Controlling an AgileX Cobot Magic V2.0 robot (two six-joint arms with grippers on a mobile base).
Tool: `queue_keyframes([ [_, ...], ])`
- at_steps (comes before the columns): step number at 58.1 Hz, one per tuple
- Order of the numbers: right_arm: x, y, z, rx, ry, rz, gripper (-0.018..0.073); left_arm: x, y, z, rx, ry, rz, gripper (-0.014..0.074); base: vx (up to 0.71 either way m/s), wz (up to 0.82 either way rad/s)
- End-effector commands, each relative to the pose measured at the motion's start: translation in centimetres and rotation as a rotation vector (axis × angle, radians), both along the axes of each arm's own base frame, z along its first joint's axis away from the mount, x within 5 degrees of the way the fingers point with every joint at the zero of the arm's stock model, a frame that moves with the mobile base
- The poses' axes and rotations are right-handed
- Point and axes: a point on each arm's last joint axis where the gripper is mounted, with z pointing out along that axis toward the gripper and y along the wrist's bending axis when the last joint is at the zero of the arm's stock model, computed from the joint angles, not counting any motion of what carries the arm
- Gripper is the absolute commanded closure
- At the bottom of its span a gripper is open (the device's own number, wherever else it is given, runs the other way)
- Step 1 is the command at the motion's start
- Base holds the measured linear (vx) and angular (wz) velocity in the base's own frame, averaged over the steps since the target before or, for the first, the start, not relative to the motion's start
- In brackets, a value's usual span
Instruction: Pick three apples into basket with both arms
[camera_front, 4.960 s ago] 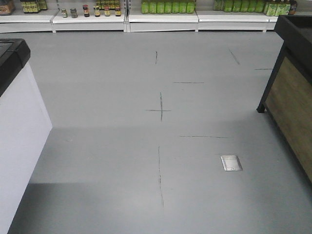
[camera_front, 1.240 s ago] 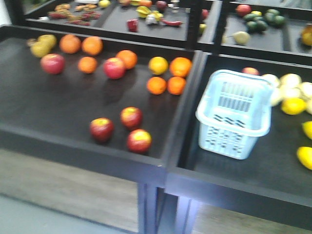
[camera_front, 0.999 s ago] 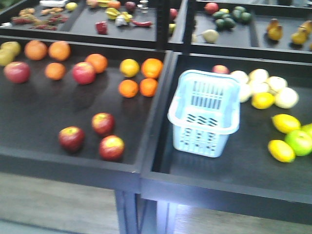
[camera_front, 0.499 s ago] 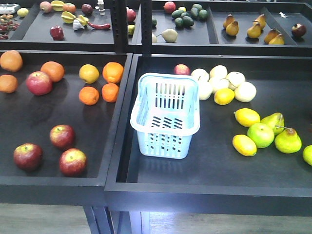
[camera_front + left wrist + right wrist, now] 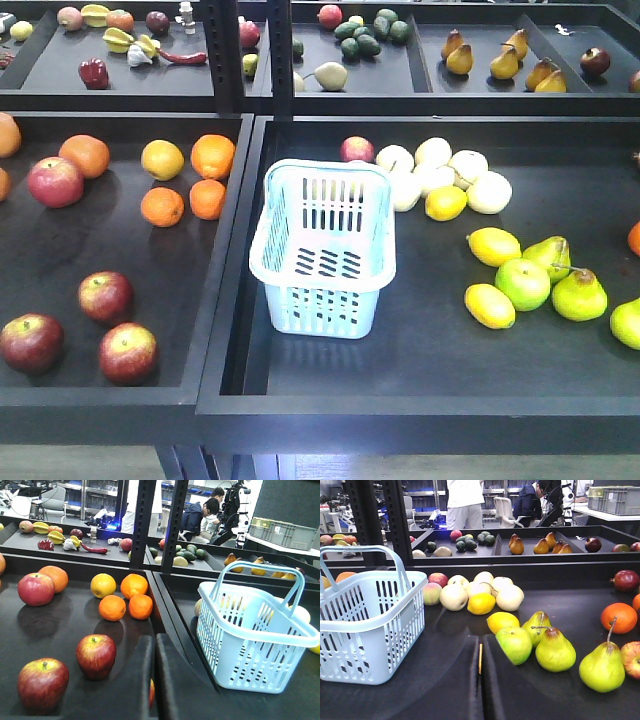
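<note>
Three dark red apples lie at the front of the left tray: one at the far left (image 5: 30, 342), one behind it (image 5: 105, 296), one nearest the divider (image 5: 127, 352). The pale blue basket (image 5: 318, 305) stands upright and empty in the right tray, next to the divider. In the left wrist view my left gripper (image 5: 154, 647) is shut and empty, low over the left tray, with two apples (image 5: 96, 655) (image 5: 43, 684) to its left and the basket (image 5: 250, 650) to its right. My right gripper (image 5: 480, 642) is shut and empty, with the basket (image 5: 365, 625) on its left. Neither arm shows in the front view.
Oranges (image 5: 207, 155) and a larger red apple (image 5: 55, 181) lie further back in the left tray. Lemons (image 5: 494, 245), a green apple (image 5: 522, 283) and pears (image 5: 578, 296) fill the right tray. A raised black divider (image 5: 228, 250) separates the trays. An upper shelf with posts stands behind.
Five seconds ago the front view showed bare shop floor. Over the last second the fruit stand has slid left in the view, bringing the basket near the middle and sharpening the picture.
</note>
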Motion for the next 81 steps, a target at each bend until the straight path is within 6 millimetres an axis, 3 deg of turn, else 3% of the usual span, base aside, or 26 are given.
queue_keyframes([
  [1, -0.01, 0.03, 0.32, -0.016, -0.072, 0.002, 0.0564, -0.22, -0.06, 1.53, -0.018, -0.104, -0.012, 0.0603, 0.06, -0.03],
  [81, -0.01, 0.03, 0.32, -0.016, -0.072, 0.002, 0.0564, -0.22, -0.06, 1.53, -0.018, -0.104, -0.012, 0.0603, 0.09, -0.01],
])
